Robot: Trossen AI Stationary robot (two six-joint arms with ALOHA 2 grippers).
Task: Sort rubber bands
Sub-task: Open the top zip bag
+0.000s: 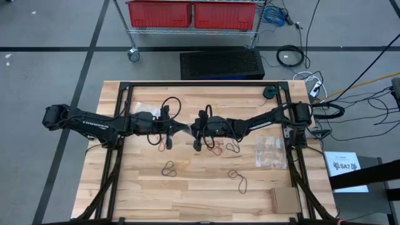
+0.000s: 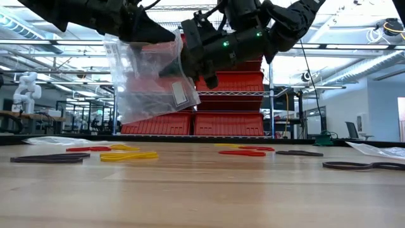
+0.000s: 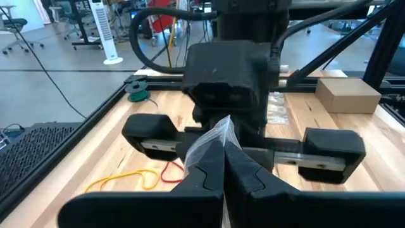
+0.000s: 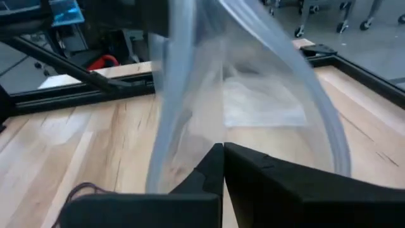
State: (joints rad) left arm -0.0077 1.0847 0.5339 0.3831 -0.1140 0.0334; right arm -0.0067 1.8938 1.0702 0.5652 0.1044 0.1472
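A clear plastic bag (image 2: pixel 152 82) hangs in the air over the middle of the table, between my two grippers. My left gripper (image 3: pixel 223 166) comes from the table's left and my right gripper (image 4: pixel 223 152) from the right; both are shut, but only the left holds the bag. They face each other closely (image 1: pixel 184 129). Rubber bands lie flat on the wood below and nearer: black (image 1: pixel 169 167), black (image 1: pixel 237 178), red (image 2: pixel 247 152), yellow (image 2: pixel 126 155), and yellow (image 3: pixel 123 179) and red (image 3: pixel 171 171) in the left wrist view. My left gripper pinches the bag's top edge (image 3: pixel 218 136) between its two fingers, coming nearly level from the table's left. The plastic stands up out of the fingertips. The bag hangs below, clear of the table. My right gripper reaches in past the bag's edge on the side toward the table's right (image 2: pixel 185 66) with its two fingers shut, coming nearly level from that side. The film (image 4: pixel 209 95) spreads out in front of the fingertips.
More clear bags (image 1: pixel 272 152) lie at the right of the table and a pale one (image 1: pixel 145 100) at the far left. A cardboard box (image 1: pixel 284 200) sits at the near right corner, a green roll (image 1: pixel 270 92) at the far right. Black frame rails (image 1: pixel 119 112) border the wood.
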